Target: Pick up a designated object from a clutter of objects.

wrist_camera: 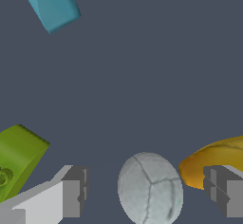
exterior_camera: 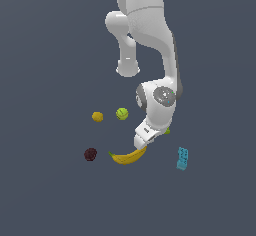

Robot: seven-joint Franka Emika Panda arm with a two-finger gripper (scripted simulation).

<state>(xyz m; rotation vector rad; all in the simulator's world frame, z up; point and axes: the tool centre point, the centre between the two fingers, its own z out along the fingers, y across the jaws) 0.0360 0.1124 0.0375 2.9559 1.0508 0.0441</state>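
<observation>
In the wrist view the small pale grey-white ball [wrist_camera: 150,190] lies on the floor between my two fingers [wrist_camera: 71,194], with a gap on each side. My gripper [wrist_camera: 150,197] is open and straddles the ball. In the exterior view the ball is hidden behind my hand [exterior_camera: 146,135], which is low over the floor at the banana's tip. The yellow banana [exterior_camera: 128,156] lies just beside the hand; its end [wrist_camera: 213,159] shows close to one finger.
A green block [wrist_camera: 16,159] lies beside the other finger; only its edge [exterior_camera: 167,130] peeks out behind the hand. A cyan block [exterior_camera: 182,158] lies toward the exterior view's right. A yellow-orange ball [exterior_camera: 98,116], yellow-green ball [exterior_camera: 122,113] and dark maroon ball [exterior_camera: 90,154] lie toward its left.
</observation>
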